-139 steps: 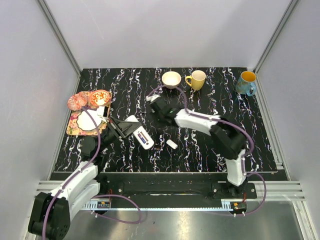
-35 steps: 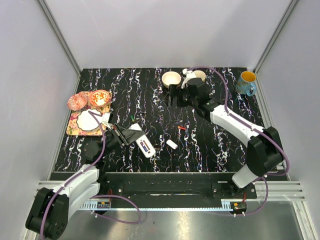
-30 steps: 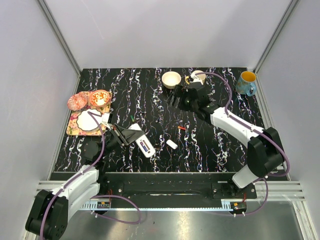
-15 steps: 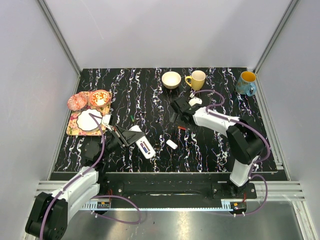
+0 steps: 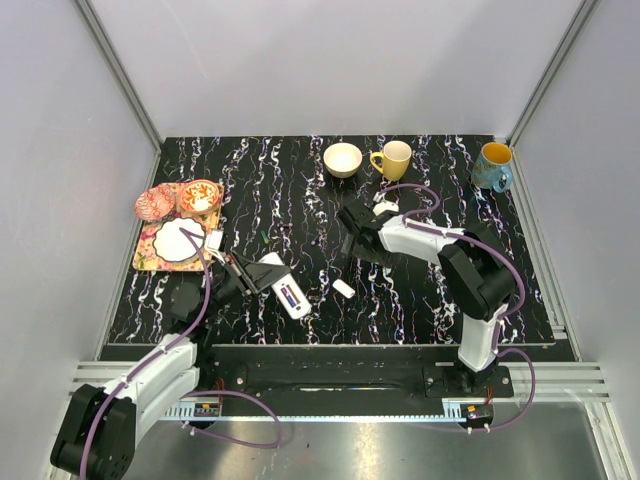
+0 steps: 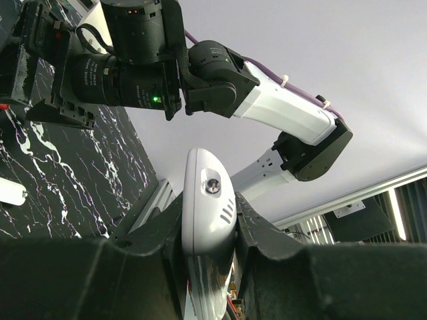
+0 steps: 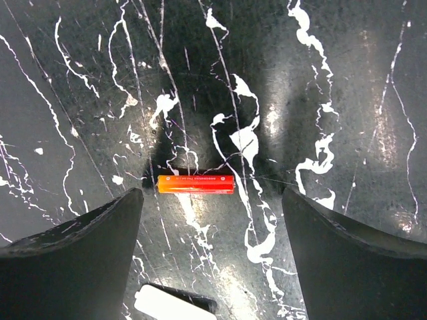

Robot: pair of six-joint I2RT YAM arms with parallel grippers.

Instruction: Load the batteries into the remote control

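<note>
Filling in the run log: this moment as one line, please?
left tool: shut on slim white remote control | right tool: open over red-orange cylindrical battery, not touching | battery lies on black marbled table

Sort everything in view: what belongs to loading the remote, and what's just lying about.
For the job:
remote control, gripped in the left hand
red-orange battery, flanked by the open right hand

Lying about:
white bowl
yellow mug
blue mug
tray of dishes
</note>
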